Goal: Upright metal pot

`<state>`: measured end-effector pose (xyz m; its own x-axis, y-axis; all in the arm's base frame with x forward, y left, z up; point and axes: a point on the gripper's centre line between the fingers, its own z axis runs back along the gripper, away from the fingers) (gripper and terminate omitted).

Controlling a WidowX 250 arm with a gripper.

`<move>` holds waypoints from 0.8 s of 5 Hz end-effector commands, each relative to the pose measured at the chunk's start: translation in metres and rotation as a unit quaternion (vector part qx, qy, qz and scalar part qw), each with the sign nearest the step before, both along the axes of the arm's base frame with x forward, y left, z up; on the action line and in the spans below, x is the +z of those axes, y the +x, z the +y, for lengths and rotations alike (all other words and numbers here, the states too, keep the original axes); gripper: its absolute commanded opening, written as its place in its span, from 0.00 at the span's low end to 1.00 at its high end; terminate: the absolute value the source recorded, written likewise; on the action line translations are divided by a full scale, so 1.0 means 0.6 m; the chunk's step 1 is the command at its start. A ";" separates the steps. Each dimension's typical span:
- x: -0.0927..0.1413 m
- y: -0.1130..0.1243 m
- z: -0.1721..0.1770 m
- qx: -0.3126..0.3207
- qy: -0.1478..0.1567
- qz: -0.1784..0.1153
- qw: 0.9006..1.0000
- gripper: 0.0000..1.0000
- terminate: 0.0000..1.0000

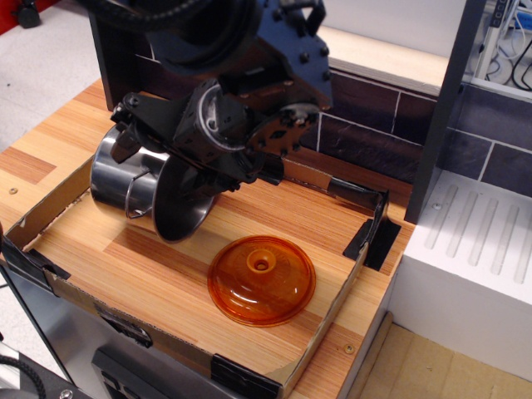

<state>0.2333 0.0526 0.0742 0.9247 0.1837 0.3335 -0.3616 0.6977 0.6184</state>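
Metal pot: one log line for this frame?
pot: metal pot on its side, mouth facing orange lid | gripper: over pot, jaw state unclear | uprighted: no

A wooden tabletop (50,141) carries a low cardboard tray (328,320) taped at its corners. Behind runs a dark tiled wall (370,137); to the right sits a white ribbed drainboard (478,241), beside a dark post (440,108)
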 end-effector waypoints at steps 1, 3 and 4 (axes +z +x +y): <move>-0.002 0.008 -0.002 0.027 0.013 -0.014 0.999 1.00 0.00; -0.011 0.005 -0.005 0.056 0.019 -0.017 0.998 1.00 0.00; -0.016 0.007 -0.006 0.057 0.020 -0.016 0.998 0.00 0.00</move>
